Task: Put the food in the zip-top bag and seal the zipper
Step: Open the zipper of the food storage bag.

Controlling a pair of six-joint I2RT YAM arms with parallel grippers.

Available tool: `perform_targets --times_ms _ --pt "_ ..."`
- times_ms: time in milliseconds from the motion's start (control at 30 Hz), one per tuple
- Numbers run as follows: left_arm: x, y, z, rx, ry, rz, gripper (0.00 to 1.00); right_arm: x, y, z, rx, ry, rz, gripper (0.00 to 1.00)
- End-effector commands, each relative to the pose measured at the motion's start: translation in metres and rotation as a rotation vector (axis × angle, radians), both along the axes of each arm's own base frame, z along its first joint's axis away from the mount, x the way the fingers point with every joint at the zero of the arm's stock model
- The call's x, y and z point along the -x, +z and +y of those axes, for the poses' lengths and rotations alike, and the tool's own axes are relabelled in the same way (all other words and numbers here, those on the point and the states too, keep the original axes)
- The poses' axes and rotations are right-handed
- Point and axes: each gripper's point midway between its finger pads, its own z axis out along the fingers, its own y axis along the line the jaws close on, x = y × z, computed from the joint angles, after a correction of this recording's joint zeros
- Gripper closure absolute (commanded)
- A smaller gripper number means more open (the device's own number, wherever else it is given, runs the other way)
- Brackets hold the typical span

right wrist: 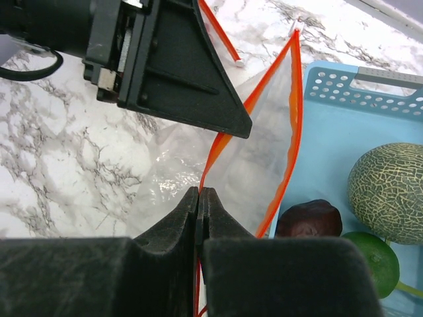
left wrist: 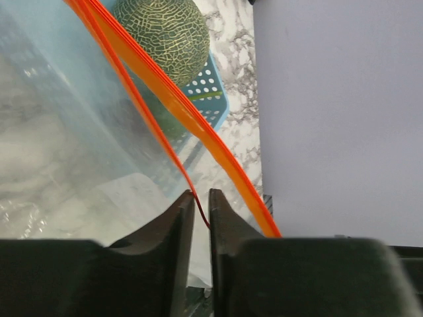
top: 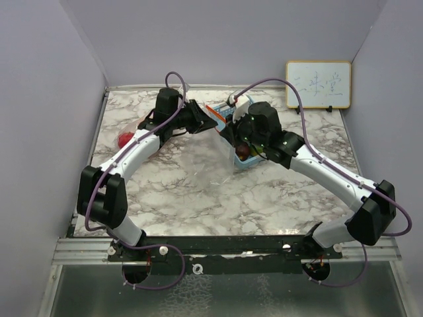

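The clear zip-top bag [top: 208, 155] with an orange zipper rim hangs open between my two grippers. My left gripper [left wrist: 201, 193] is closed on one strand of the rim, with a narrow slit left between the fingers. My right gripper [right wrist: 199, 189] is shut tight on the same strand. In the top view the left gripper [top: 206, 125] and right gripper [top: 232, 140] sit close together beside the blue basket [right wrist: 344, 132]. The basket holds a grey-green melon [right wrist: 390, 191], a dark purple fruit [right wrist: 309, 219] and a green fruit [right wrist: 370, 257]. The melon also shows in the left wrist view [left wrist: 162, 33].
A red fruit [top: 123, 139] lies on the marble table [top: 198, 198] at the far left. A small whiteboard [top: 318, 84] leans on the back wall at the right. Grey walls enclose the table on three sides.
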Motion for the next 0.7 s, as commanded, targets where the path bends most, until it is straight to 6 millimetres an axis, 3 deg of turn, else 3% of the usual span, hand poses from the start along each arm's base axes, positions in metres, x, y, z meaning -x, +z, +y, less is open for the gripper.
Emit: perform_targets --times_ms 0,67,233,267,367,400,433,533,667 --pt "-0.011 0.002 -0.005 -0.035 -0.002 -0.053 0.9 0.007 0.021 0.003 -0.043 0.034 -0.05 0.98" --pt "-0.013 0.001 -0.005 -0.039 -0.005 -0.06 1.0 0.008 0.022 0.003 -0.043 0.038 -0.051 0.98" --pt "-0.015 0.005 -0.008 -0.039 -0.024 -0.082 1.0 0.012 0.022 0.003 -0.049 0.046 -0.041 0.98" --pt "-0.014 0.007 -0.008 -0.042 -0.033 -0.092 1.0 0.011 0.022 0.002 -0.043 0.037 -0.035 0.95" --pt "-0.011 0.012 -0.006 -0.071 -0.056 -0.125 1.0 0.001 0.026 -0.009 -0.021 -0.049 -0.045 0.59" --pt "-0.008 0.01 -0.004 -0.087 -0.065 -0.125 1.0 -0.004 0.031 -0.014 -0.018 -0.084 -0.058 0.52" --pt "-0.009 0.021 -0.004 -0.093 -0.073 -0.156 1.0 -0.009 0.035 -0.019 -0.013 -0.122 -0.072 0.47" --pt "-0.001 0.027 -0.001 -0.117 -0.105 -0.184 1.0 -0.02 0.041 -0.026 0.011 -0.186 -0.089 0.42" --pt "0.011 0.038 -0.003 -0.099 -0.148 -0.223 1.0 -0.03 0.037 -0.017 0.038 -0.194 -0.046 0.41"
